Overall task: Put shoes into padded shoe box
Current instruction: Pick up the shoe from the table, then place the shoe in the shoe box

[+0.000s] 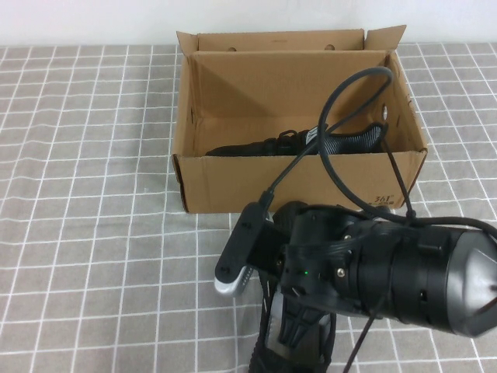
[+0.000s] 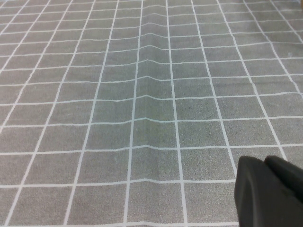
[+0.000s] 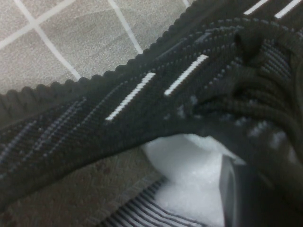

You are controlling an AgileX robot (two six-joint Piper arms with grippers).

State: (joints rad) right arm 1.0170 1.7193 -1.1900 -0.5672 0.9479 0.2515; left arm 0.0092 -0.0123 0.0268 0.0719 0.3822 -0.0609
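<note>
The padded shoe box stands open at the back middle of the table. One black sneaker lies inside it, along the front wall. The other black sneaker lies on the cloth at the near edge, mostly hidden under my right arm. My right gripper points down onto it. In the right wrist view one of the fingers is inside this sneaker, against the pale insole, closed on the sneaker's upper. My left gripper is shut and empty above bare cloth; it is out of the high view.
A grey checked cloth covers the table. The right arm's cable loops up in front of the box's right half. A silver-and-black camera mount sticks out to the left of the right wrist.
</note>
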